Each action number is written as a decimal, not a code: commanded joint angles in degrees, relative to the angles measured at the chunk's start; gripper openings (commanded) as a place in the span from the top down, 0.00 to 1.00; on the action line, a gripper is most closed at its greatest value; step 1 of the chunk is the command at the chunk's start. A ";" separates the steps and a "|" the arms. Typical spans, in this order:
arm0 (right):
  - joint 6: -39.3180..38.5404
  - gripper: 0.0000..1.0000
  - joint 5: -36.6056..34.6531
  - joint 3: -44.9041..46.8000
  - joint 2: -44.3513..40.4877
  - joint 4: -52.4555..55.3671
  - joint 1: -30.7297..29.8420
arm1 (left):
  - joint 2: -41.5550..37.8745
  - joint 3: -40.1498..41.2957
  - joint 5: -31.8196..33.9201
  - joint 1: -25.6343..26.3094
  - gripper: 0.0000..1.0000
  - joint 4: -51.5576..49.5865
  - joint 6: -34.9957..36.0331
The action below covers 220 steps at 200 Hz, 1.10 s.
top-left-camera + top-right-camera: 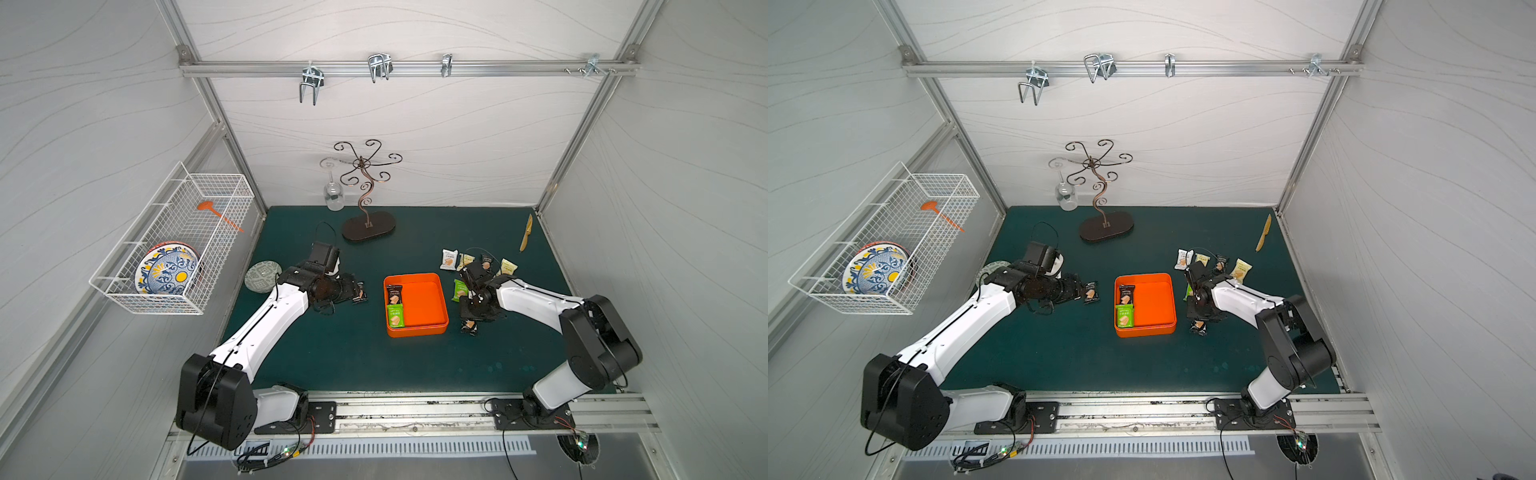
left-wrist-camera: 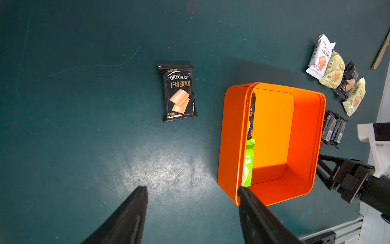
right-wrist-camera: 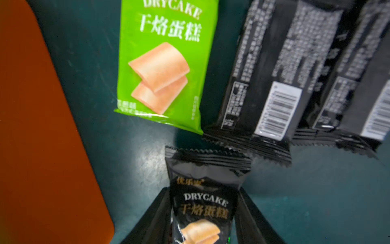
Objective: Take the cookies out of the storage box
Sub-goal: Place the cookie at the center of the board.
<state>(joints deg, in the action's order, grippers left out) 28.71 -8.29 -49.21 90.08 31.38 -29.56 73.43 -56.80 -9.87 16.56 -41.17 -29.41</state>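
The orange storage box (image 1: 432, 329) (image 2: 230, 137) sits mid-mat and holds two cookies against one wall, a black packet (image 1: 394, 294) and a green one (image 1: 395, 316). My left gripper (image 2: 192, 188) stands open over bare mat beside the box, and a black packet (image 2: 179, 93) lies flat ahead of its fingertips. On the box's other side, my right gripper (image 3: 203, 190) points down, shut on a black packet (image 3: 205, 202). A green packet (image 3: 162, 63) and two face-down black ones (image 3: 274, 74) lie just beyond it. More cookies (image 1: 449, 259) lie in a row behind.
A wire glass rack (image 1: 368, 226) with a hanging wine glass (image 1: 333, 195) stands at the back. A wooden knife (image 1: 526, 232) lies at the back right. A round patterned disc (image 1: 262, 276) lies behind the left arm. A white wire basket (image 1: 174, 249) hangs on the left wall.
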 commanded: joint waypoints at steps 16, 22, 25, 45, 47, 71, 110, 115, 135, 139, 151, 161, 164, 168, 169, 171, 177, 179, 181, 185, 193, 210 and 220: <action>0.01 0.39 -1.76 -1.42 -1.05 2.18 -0.35 | -1.07 -2.18 0.62 -0.21 0.28 -0.54 -0.21; -0.16 0.37 -2.17 -2.09 -1.89 3.27 -0.51 | -1.18 -2.20 0.62 -0.21 0.28 -0.50 -0.21; -0.26 0.36 -2.42 -2.42 -2.34 3.87 -0.69 | -1.18 -2.14 0.64 -0.21 0.28 -0.49 -0.14; -1.25 0.31 -4.23 -5.17 -4.97 7.76 -2.55 | -1.16 -1.53 0.90 -0.21 0.28 0.15 -0.12; -1.34 0.31 -4.44 -5.43 -5.17 8.25 -2.85 | -1.15 -1.49 0.97 -0.21 0.28 0.24 -0.12; -1.19 0.29 -5.85 -9.21 -6.87 11.85 -6.75 | -0.90 -0.73 0.94 -0.21 0.28 1.44 -0.40; 1.89 0.32 -2.37 -13.66 -6.04 9.99 -14.19 | -1.01 2.02 0.75 -0.21 0.28 4.24 -1.33; 2.39 0.33 -2.13 -14.08 -5.57 9.24 -15.24 | -0.96 2.32 0.79 -0.23 0.28 4.45 -1.20; 3.65 0.38 0.17 -15.52 -3.20 5.39 -18.65 | -0.78 3.29 1.04 -0.38 0.28 4.78 -0.94; 3.89 0.40 0.56 -15.72 -2.64 4.55 -19.19 | -0.82 3.50 1.08 -0.45 0.28 4.78 -0.83; 4.56 0.42 1.56 -16.55 -0.57 2.61 -20.48 | -0.98 4.08 1.15 -0.71 0.28 4.87 -0.83; 4.68 0.42 2.45 -17.39 1.35 1.19 -21.31 | -1.28 4.76 1.12 -1.19 0.28 5.04 -0.73; 4.60 0.42 2.60 -17.59 2.00 0.89 -21.52 | -1.41 4.95 1.15 -1.36 0.28 5.09 -0.75; 4.68 0.42 2.73 -17.95 2.80 0.45 -21.81 | -1.63 5.29 1.08 -1.58 0.28 5.17 -0.74; 4.73 0.42 2.74 -18.08 2.98 0.40 -21.92 | -1.63 5.34 1.04 -1.64 0.28 5.20 -0.78; 4.77 0.42 2.93 -18.17 3.39 0.21 -22.00 | -1.73 5.48 0.96 -1.80 0.28 5.21 -0.81; 4.80 0.42 3.42 -18.78 4.51 -0.35 -22.31 | -2.00 5.80 0.71 -2.23 0.28 5.22 -0.83; 4.78 0.42 3.52 -18.94 4.93 -0.50 -22.36 | -2.15 5.95 0.59 -2.41 0.28 5.18 -0.83; 4.82 0.42 3.72 -19.09 5.28 -0.70 -22.44 | -2.28 6.07 0.45 -2.63 0.28 5.14 -0.89; 4.88 0.42 4.16 -19.43 6.05 -0.99 -22.62 | -2.59 6.26 0.11 -3.02 0.28 5.07 -0.91; 5.19 0.42 5.04 -19.97 7.39 -1.75 -22.86 | -3.12 6.64 -0.59 -3.70 0.28 4.88 -1.00; 5.55 0.42 6.11 -20.71 9.70 -3.28 -23.50 | -4.36 6.89 -1.03 -4.64 0.27 4.03 -0.79; 5.89 0.42 6.64 -21.17 10.93 -3.70 -23.69 | -5.20 6.91 -0.72 -4.73 0.27 3.28 -0.40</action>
<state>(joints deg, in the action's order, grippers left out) 33.19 -4.21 -68.64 98.56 30.24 -52.40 70.87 -49.54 -10.07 12.69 -37.65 -30.22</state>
